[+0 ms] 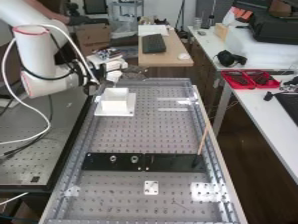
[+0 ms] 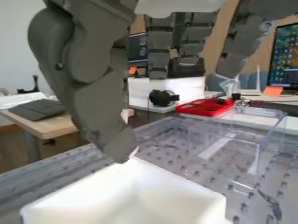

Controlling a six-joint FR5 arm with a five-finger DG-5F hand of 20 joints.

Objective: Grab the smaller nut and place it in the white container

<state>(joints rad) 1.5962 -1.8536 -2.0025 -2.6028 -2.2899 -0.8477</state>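
Note:
In the high view the hand [image 1: 134, 73] is at the far end of the bench, just beyond and above the white container [image 1: 116, 103]. The wrist view has the hand [image 2: 100, 95] with its thumb hanging down over the edge of the white container [image 2: 126, 187] and its fingers extended, apart from the thumb; nothing shows between them. The container's visible inner walls are bare, though part of its floor is out of sight. On the black bar [image 1: 174, 162] stand the larger nut [image 1: 113, 158] and the bearing [image 1: 134, 159].
The container sits on a white base plate [image 1: 126, 112]. A clear box [image 2: 233, 142] stands beside it. A thin wooden stick [image 1: 202, 142] rises from the bar's right end. Red trays [image 1: 249, 79] lie on the side table.

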